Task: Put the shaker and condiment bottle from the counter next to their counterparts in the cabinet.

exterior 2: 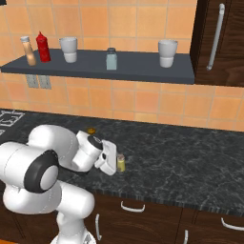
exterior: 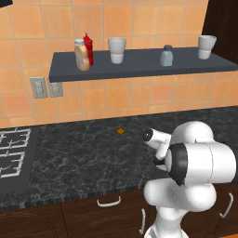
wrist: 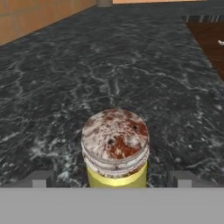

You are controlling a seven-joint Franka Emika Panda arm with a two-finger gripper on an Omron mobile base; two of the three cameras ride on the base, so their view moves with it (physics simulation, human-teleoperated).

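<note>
Nearest the cameras, dark brown drawers (exterior 2: 143, 214) with white handles run under the front edge of the bench (exterior 2: 190, 162), a long black top with grey marble veining. The gripper (wrist: 112, 179) hangs low over the front part of this bench with its jaws spread wide apart, one dark fingertip (wrist: 40, 178) on each side of the shaker (wrist: 116, 148) and neither touching it. The shaker stands upright on the bench just in front of the hand; it is a short yellow-green cylinder whose round cap looks mottled grey, white and rust-brown in the hand view. In the right base view it shows as a small yellow-green piece just beside the hand. Farther back on the bench lies a small orange-brown object (exterior: 121, 130), too small to identify. At the far left of the bench sits a stove top with white grates (exterior: 14, 153). Behind the bench rises a wall of orange tiles (exterior: 139, 97) with two grey wall outlets (exterior: 46, 87). Above, the cabinet (exterior: 139, 67), a long flat slate-grey shelf, carries the condiment bottle (exterior: 82, 55), tan-orange with a pale cap, standing upright just beside the red bottle (exterior: 88, 49) at the shelf's left end. Along the shelf to the right stand a white cup (exterior: 116, 49), a pale grey-blue shaker (exterior: 166, 56) and a second white cup (exterior: 206, 46). A dark brown cupboard with a long pale handle (exterior 2: 217, 35) fills the upper right corner of the right base view.
</note>
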